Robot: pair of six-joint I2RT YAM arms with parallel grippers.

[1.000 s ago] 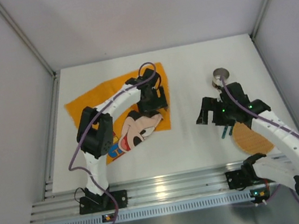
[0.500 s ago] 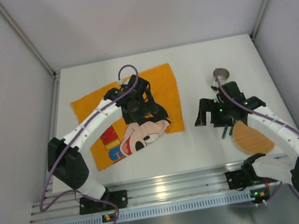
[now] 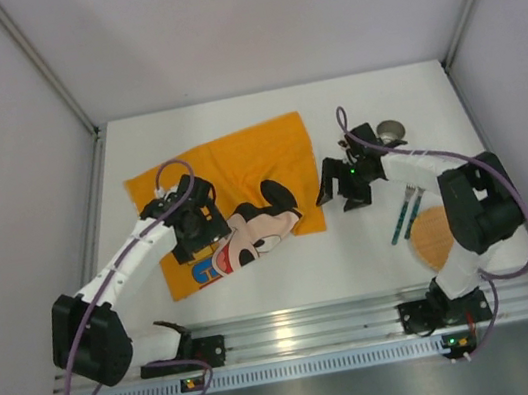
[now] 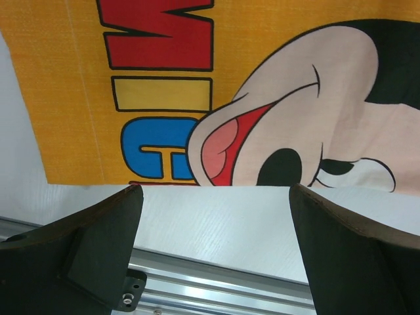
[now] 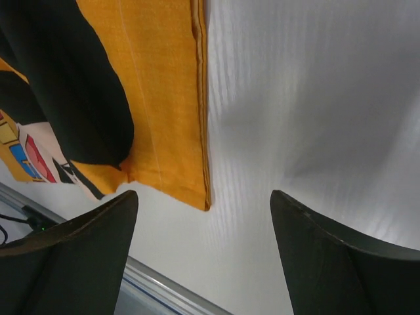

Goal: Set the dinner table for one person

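Left gripper [image 4: 216, 197] agape over Mickey Mouse mat [image 3: 267, 151]'s near edge, right gripper [image 5: 203, 197] agape at its right hem, metal cup [image 3: 392, 130], cutlery [image 3: 402, 220], cork disc [image 3: 435, 240] further right.

The left arm [image 3: 124, 267] is bending sharply at an elbow low beside its base and reaching forward and to the right, pointing the left gripper [image 3: 195, 239] downward. Its fingers [image 4: 98, 243] are standing wide apart and gripping nothing. The right arm [image 3: 478, 202] is folding at its elbow and stretching leftward. The right gripper [image 3: 340, 195] is likewise gaping and empty.
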